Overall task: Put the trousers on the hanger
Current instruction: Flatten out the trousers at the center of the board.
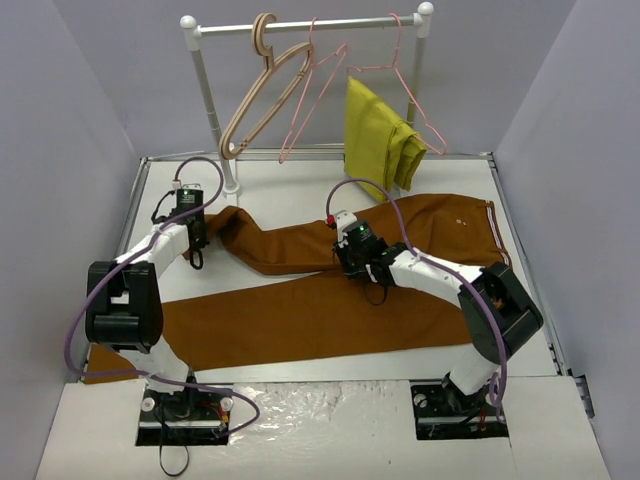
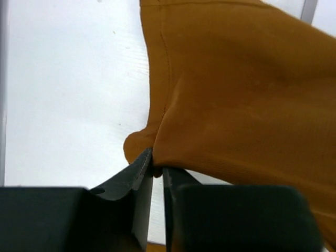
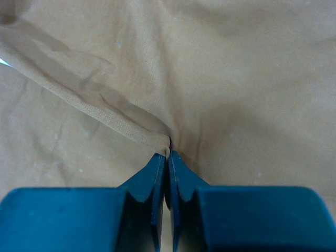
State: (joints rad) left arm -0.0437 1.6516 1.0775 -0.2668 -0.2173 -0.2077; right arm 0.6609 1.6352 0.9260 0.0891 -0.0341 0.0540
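Note:
The rust-brown trousers lie spread across the table, waistband with pale trim at the far right. My left gripper is shut on the hem of the upper leg, pinching the cloth at its tip. My right gripper is shut on a pinched fold of the trousers near the crotch. A pink wire hanger hangs on the white rail at the back; a second pink hanger carries the mustard garment.
A beige wooden hanger hangs left of the pink ones. A folded mustard-yellow garment hangs at the back right. The rail's white post stands just behind my left gripper. Grey walls close in both sides.

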